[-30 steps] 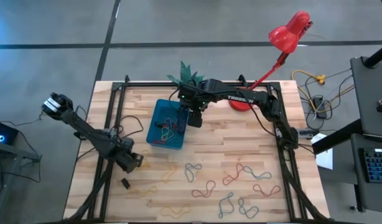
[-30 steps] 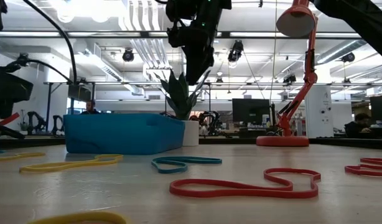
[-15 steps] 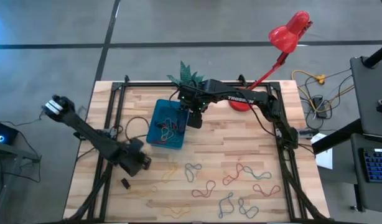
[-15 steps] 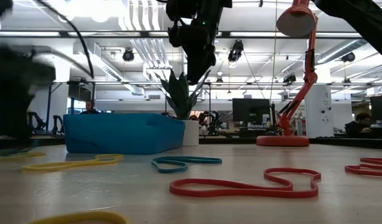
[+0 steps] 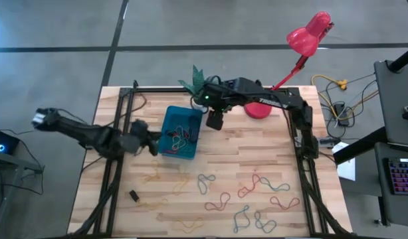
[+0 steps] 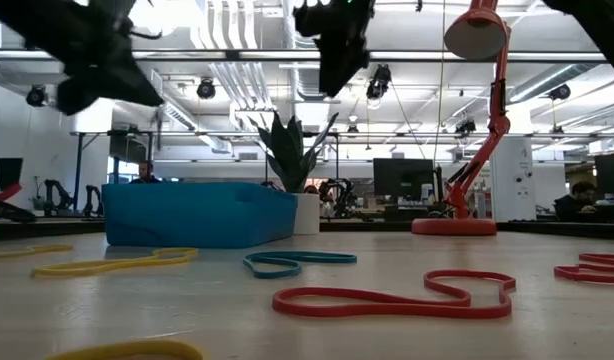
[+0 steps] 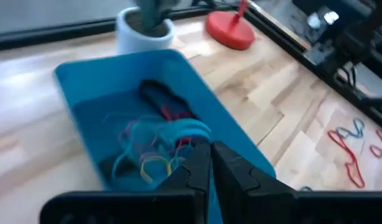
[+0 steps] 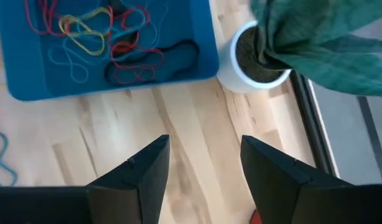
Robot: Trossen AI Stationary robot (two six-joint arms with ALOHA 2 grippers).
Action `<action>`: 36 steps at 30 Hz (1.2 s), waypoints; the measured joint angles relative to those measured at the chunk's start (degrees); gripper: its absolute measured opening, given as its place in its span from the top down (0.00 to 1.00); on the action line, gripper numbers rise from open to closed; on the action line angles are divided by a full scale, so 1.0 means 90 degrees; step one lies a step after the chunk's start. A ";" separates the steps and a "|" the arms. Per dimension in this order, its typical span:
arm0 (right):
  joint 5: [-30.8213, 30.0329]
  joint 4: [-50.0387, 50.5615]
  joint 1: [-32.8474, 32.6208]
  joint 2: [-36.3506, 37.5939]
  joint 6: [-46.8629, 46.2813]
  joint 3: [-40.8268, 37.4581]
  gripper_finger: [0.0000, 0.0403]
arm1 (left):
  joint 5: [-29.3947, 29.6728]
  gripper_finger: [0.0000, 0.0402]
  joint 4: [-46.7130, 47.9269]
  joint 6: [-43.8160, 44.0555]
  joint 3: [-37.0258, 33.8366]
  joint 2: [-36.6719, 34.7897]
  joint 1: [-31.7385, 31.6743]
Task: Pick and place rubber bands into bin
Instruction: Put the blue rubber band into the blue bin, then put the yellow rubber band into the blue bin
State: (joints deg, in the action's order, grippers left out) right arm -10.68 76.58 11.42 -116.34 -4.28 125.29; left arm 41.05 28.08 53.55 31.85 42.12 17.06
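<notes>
Swung up from bench (image 5: 257,159) to bin (image 5: 172,117) edge: left pincer (image 5: 153,142), now clenched, band in grip not discernible. Right pincer (image 5: 214,120) released, beside bin. Many rubber bands (image 5: 224,199) left on bench

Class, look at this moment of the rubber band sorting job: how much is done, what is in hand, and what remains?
Done: a tangle of rubber bands already lies in the bin. In hand: the left claw is shut above the bin; any band between its fingers cannot be made out. The right claw hangs open beside the bin, empty. Left: many loose bands lie on the table.
</notes>
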 joint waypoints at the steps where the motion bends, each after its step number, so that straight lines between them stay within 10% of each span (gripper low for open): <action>1: -0.0001 -0.0005 -0.0002 0.0086 -0.0042 -0.0014 0.54 | -0.0411 1.00 -0.0392 -0.0476 -0.0001 0.0057 -0.0364; 9: -0.0087 0.0031 -0.0102 0.0964 -0.0747 -0.0941 0.54 | -0.2715 0.93 -0.1808 -0.2164 0.0067 0.1780 -0.2516; 20: -0.0688 -0.1025 -0.0549 0.1949 -0.1239 -0.3301 0.54 | -0.4987 0.52 -0.1066 -0.2321 0.0638 0.2146 -0.2402; 27: -0.0669 -0.1822 -0.0617 0.2048 -0.0820 -0.3879 0.54 | -0.4499 0.50 0.2464 -0.1381 0.1152 0.1040 -0.1107; 36: -0.0667 -0.2928 -0.0392 0.2041 0.0211 -0.4116 0.54 | -0.3813 0.56 0.2450 0.0707 0.0975 0.1487 0.2087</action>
State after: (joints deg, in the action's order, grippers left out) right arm -16.69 50.23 7.90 -97.97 -2.38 88.24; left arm 6.73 50.13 59.91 40.62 55.50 35.84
